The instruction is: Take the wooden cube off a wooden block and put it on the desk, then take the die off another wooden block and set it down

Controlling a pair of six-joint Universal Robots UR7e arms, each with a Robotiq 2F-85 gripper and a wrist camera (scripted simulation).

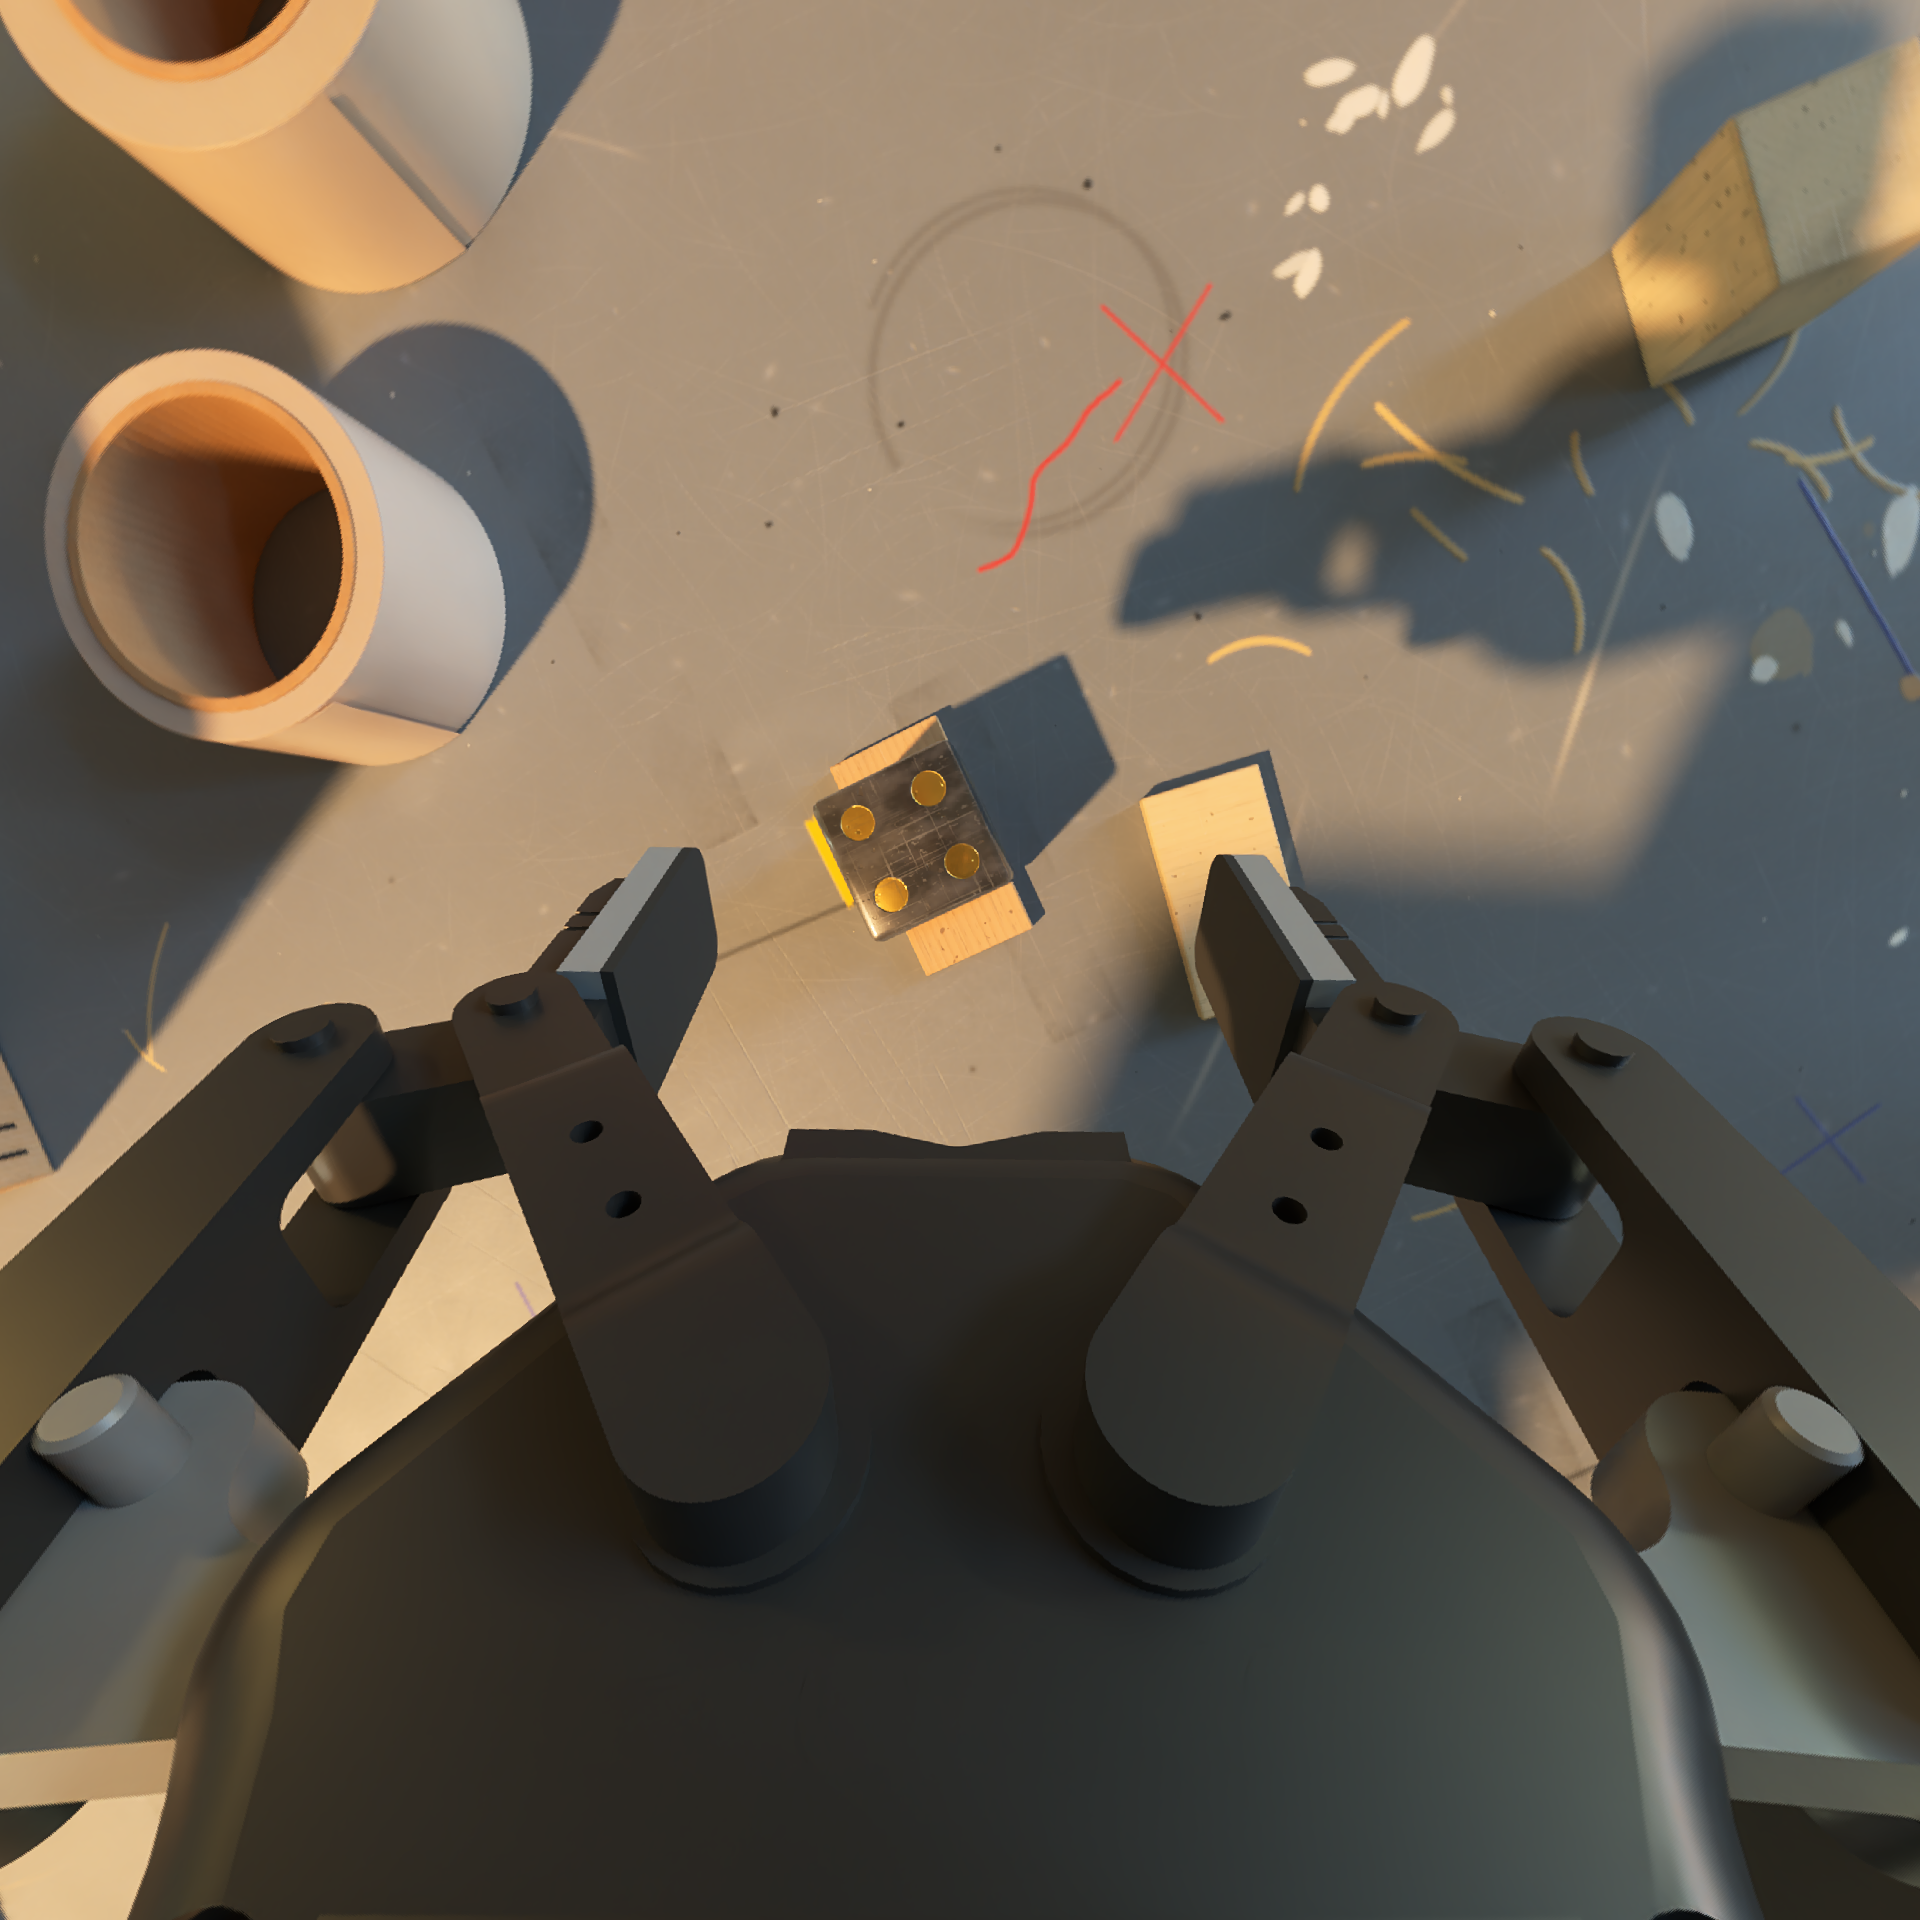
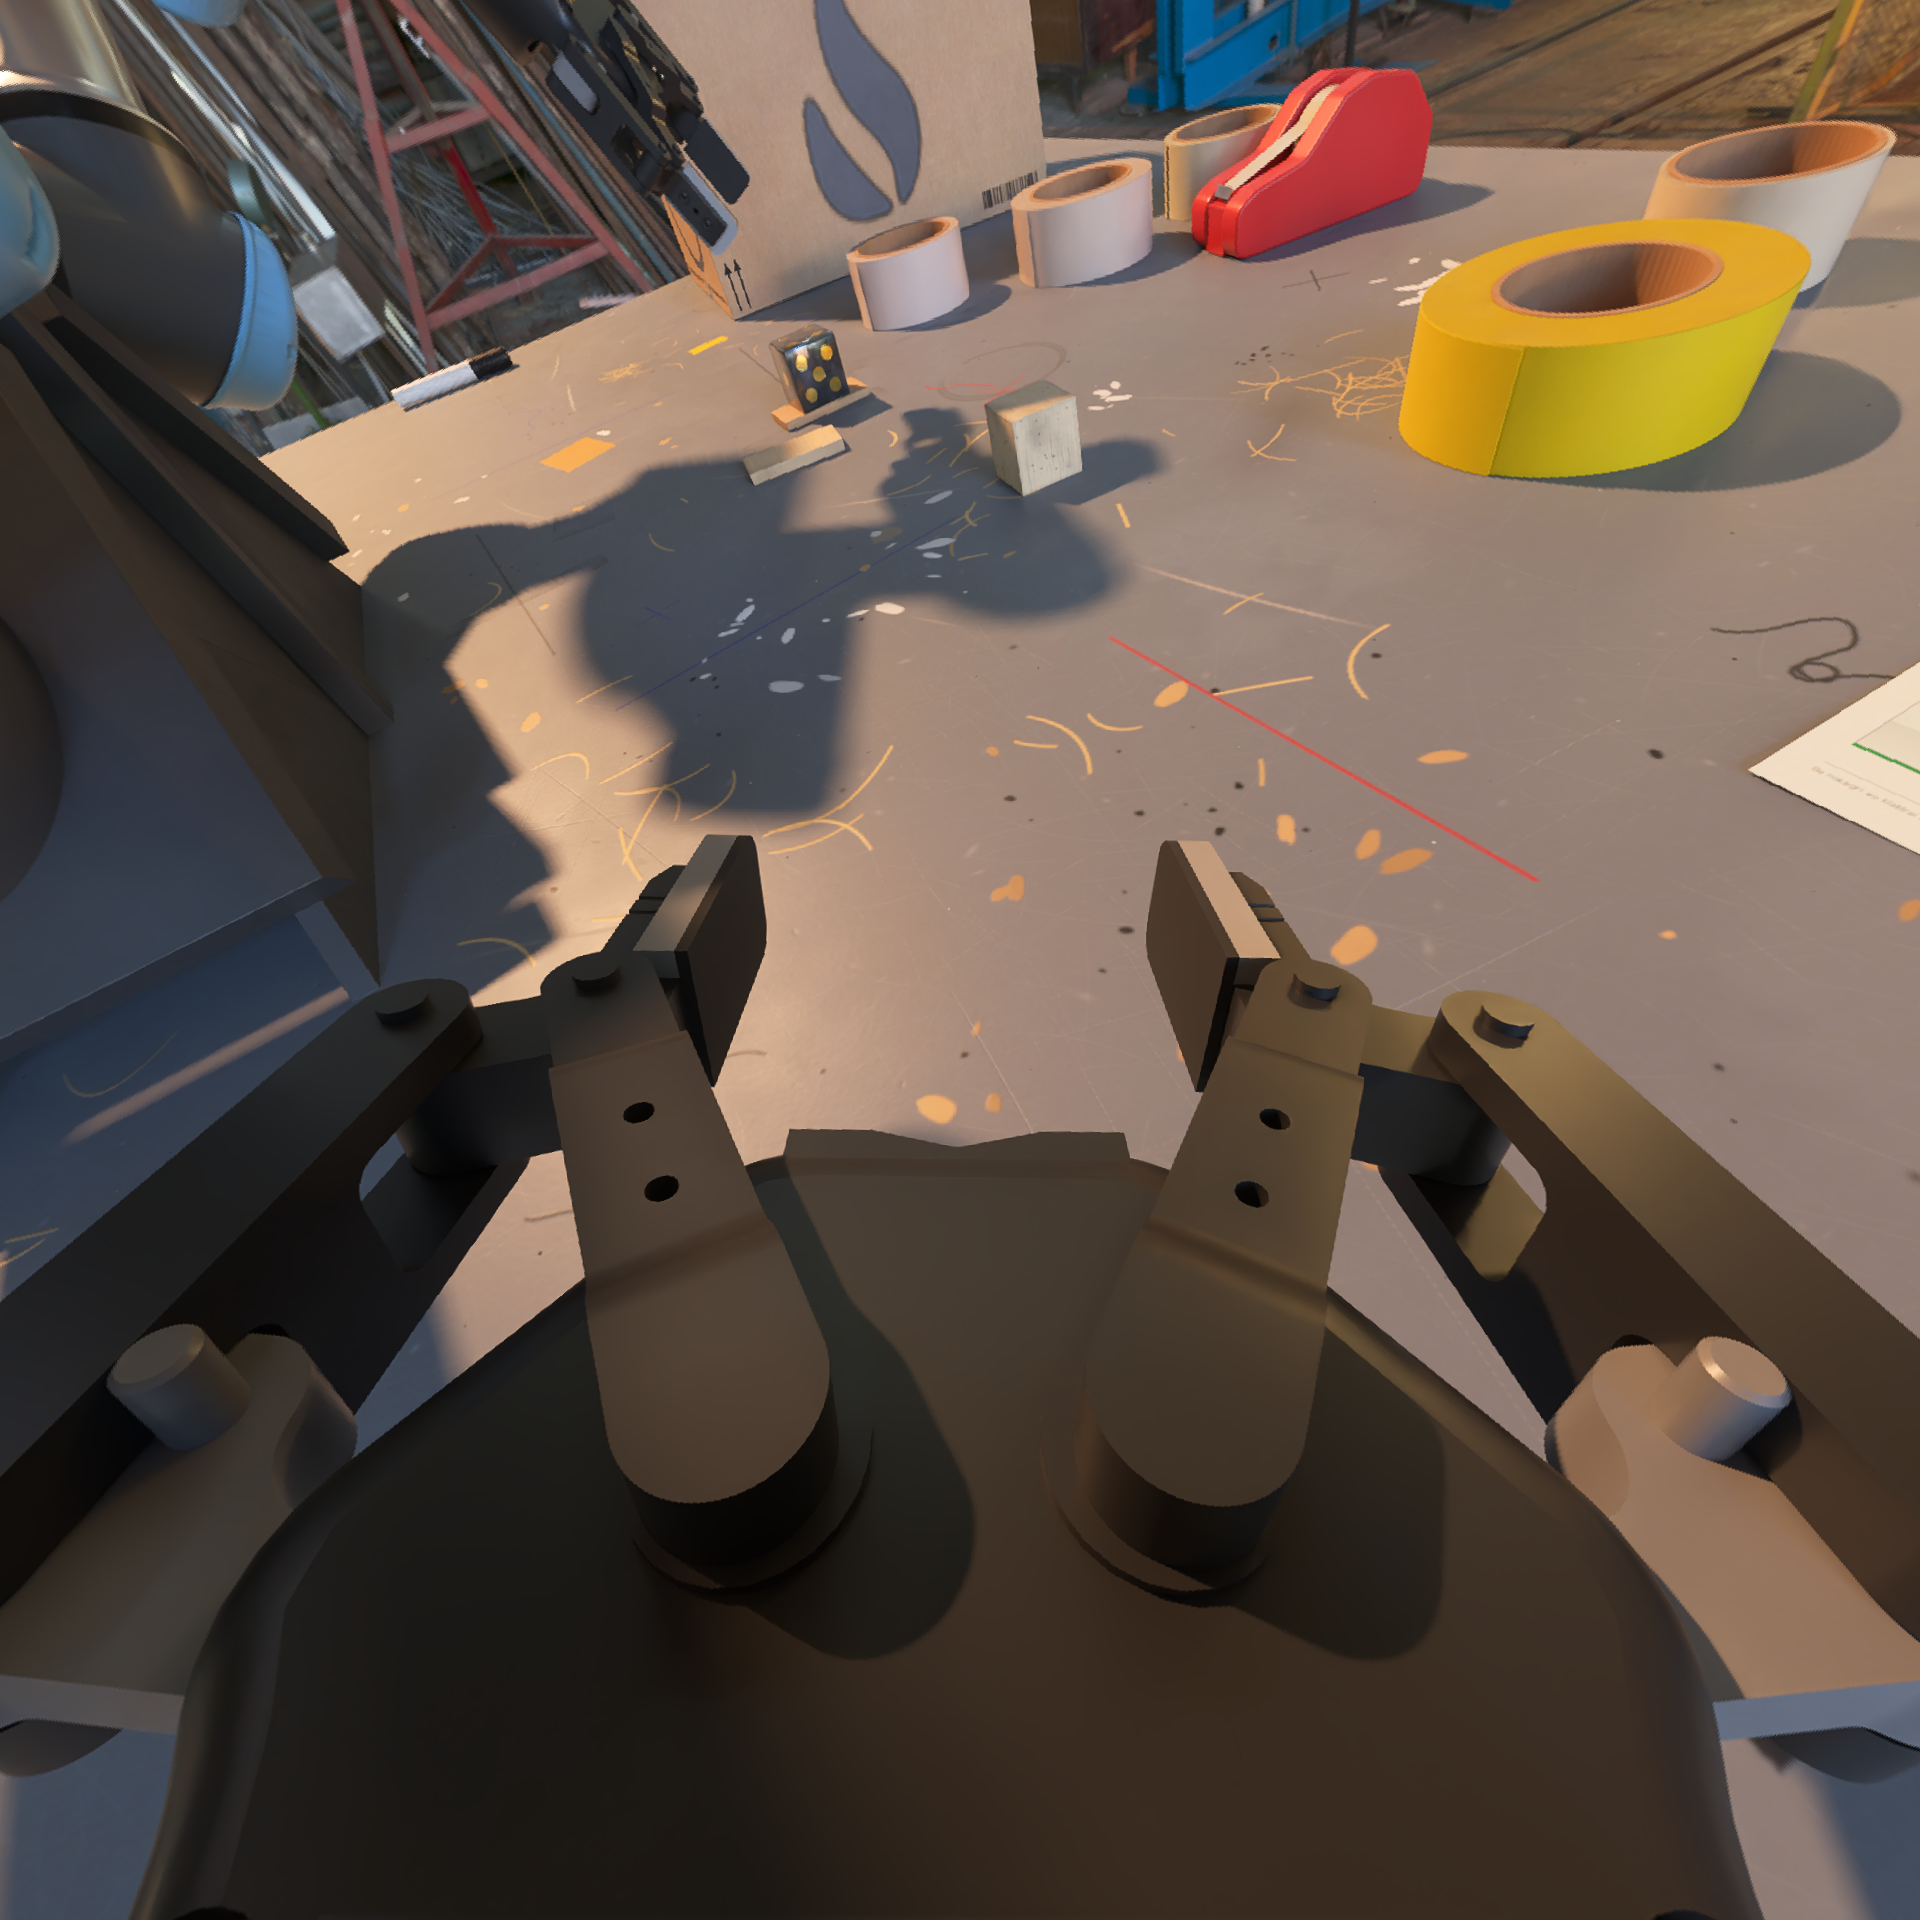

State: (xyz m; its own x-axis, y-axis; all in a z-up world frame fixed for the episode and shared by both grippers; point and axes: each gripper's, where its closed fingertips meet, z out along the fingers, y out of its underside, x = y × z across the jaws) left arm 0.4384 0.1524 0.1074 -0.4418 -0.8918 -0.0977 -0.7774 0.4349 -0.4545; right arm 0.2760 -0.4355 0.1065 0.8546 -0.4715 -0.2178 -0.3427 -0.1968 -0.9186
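Note:
In the left wrist view a dark die (image 1: 912, 844) with gold pips sits on a flat wooden block (image 1: 971, 932). My left gripper (image 1: 956, 888) is open and hovers above it, one finger on each side, not touching. A second flat wooden block (image 1: 1210, 821) lies bare to the right, partly behind my right finger. The wooden cube (image 1: 1745, 239) stands on the desk at the upper right. In the right wrist view the die (image 2: 810, 369), the bare block (image 2: 795, 455) and the cube (image 2: 1034, 436) lie far ahead. My right gripper (image 2: 956, 883) is open and empty above the bare desk.
Two white tape rolls (image 1: 260, 561) stand left of the die. In the right wrist view there are a yellow tape roll (image 2: 1590, 348), a red tape dispenser (image 2: 1320, 156), more white rolls (image 2: 909, 270), a cardboard box (image 2: 862, 135), a marker (image 2: 452, 379) and a paper sheet (image 2: 1860, 758).

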